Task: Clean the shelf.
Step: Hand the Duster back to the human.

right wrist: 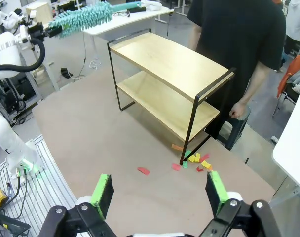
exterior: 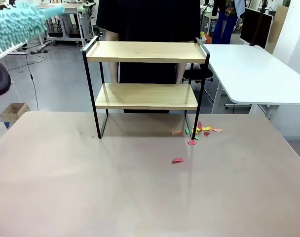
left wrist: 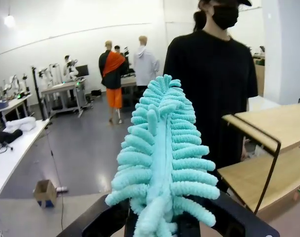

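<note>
The shelf (exterior: pixel 145 52), two light wooden boards in a thin black frame, stands at the far middle of the brown table (exterior: pixel 91 187); both boards look bare. A fluffy teal duster (exterior: pixel 17 24) hangs in the air up and to the left of the shelf, apart from it. In the left wrist view my left gripper (left wrist: pixel 165 224) is shut on the duster (left wrist: pixel 162 158), whose head points up past the shelf (left wrist: pixel 278 123). My right gripper (right wrist: pixel 159 192) is open with nothing in it, high above the table's near side, its green pads (right wrist: pixel 101 193) wide apart.
Coloured paper scraps (exterior: pixel 202 130) lie on the table by the shelf's right front leg, one red scrap (exterior: pixel 177 160) nearer to me. A person in black (exterior: pixel 150 19) stands right behind the shelf. A white table (exterior: pixel 253 74) is at the right.
</note>
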Controlling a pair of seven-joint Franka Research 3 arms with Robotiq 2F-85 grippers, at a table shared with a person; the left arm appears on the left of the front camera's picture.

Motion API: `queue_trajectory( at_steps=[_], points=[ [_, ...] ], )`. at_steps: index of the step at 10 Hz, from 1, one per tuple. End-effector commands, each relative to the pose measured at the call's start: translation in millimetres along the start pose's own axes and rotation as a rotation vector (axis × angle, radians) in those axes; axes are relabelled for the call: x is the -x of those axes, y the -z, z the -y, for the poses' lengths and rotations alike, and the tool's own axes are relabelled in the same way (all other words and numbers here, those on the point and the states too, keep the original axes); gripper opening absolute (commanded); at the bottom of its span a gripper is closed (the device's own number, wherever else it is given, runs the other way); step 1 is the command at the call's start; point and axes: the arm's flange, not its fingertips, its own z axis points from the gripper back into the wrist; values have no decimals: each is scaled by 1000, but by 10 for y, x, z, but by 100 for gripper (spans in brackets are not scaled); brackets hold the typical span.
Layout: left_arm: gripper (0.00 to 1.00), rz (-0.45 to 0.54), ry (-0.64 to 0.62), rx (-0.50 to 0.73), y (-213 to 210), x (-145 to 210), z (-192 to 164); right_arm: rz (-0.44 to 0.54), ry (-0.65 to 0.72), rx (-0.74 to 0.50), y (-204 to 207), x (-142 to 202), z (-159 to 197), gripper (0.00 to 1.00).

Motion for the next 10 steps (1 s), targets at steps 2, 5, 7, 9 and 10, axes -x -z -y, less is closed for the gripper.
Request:
queue_trajectory(
  at_steps=[2,5,7,9,10],
  points=[
    [17,-12,16,-80,31,478,163,-3,20,14,-13,-35,20,100],
    [17,-36,36,-124,8,738,247,-3,20,14,-13,-35,20,100],
    [17,-49,35,-124,27,805,286,-3,20,14,-13,-35,20,100],
    [17,-74,18,-103,164,622,203,-3,20,14,-13,-35,20,100],
    [17,-74,18,-103,164,622,203,-3,20,14,-13,-35,20,100]
  ],
)
